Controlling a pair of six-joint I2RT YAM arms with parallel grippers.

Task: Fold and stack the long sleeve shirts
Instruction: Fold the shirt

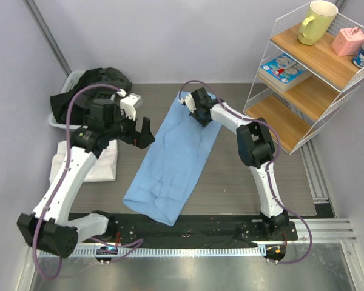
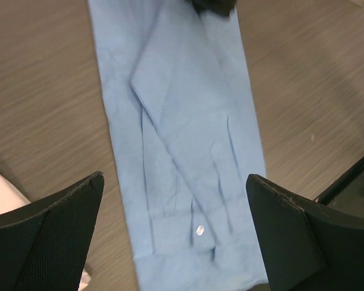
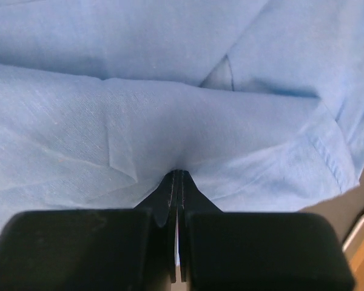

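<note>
The light blue shirt (image 1: 173,160) lies folded into a long narrow strip running from the far middle of the table toward the near edge. My right gripper (image 1: 200,115) is at its far end; in the right wrist view its jaws (image 3: 178,174) are shut with blue cloth (image 3: 170,103) puckered at the tips. My left gripper (image 1: 142,134) hovers open and empty just left of the strip; its wrist view looks down on the folded shirt (image 2: 182,121) between the spread fingers (image 2: 48,230). The white shirt (image 1: 100,162) lies folded at the left, partly under my left arm.
A white bin with dark clothes (image 1: 100,85) sits at the back left. A wire shelf (image 1: 303,79) with a mug and boxes stands at the right. A black mat strip (image 1: 200,227) runs along the near edge.
</note>
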